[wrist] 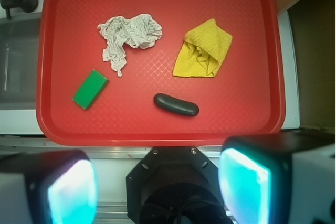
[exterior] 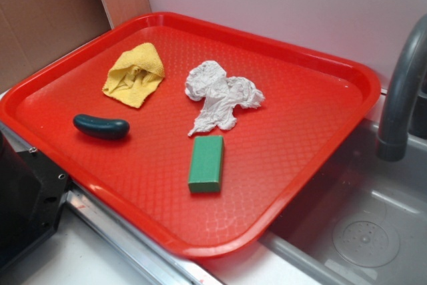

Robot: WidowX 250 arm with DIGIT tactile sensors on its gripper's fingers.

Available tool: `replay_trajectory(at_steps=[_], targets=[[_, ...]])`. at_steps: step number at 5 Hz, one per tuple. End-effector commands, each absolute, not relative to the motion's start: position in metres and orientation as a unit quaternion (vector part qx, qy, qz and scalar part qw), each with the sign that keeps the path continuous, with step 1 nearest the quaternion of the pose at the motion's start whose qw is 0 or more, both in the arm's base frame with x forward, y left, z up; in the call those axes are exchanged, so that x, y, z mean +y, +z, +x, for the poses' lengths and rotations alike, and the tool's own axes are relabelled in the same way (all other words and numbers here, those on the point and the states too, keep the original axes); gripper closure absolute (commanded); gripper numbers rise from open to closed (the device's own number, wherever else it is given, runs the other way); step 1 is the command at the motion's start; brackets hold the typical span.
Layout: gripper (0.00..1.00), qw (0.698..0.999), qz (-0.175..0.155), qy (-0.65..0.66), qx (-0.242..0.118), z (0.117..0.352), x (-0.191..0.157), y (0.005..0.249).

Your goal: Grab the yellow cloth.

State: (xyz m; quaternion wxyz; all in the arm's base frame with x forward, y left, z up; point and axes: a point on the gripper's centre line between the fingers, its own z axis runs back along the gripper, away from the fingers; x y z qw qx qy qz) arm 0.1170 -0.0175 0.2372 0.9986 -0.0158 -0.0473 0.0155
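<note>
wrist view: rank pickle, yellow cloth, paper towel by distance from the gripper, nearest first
From the gripper, open at the bottom edge:
1. Dark green pickle, just ahead, centre.
2. Yellow cloth, farther, to the right.
3. White paper towel, farthest, up left.

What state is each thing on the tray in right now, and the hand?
yellow cloth: crumpled, lying free
paper towel: wadded, not held
green block: lying flat
dark cucumber-like piece: on its side
red tray: level, partly over the sink
hand: open, off the tray
</note>
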Motion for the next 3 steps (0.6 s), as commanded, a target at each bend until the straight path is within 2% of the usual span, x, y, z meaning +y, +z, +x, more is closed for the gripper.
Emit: replay_trajectory(at_steps=[1,2,3], targets=[[0.00,0.999,-0.016,0.015,-0.047,0.117,-0.018,0.237],[0.00,0.998,-0.025,0.050,-0.037,0.121,-0.014,0.234],[0.00,0.982,-0.053,0.175,-0.046,0.126,-0.005,0.225]])
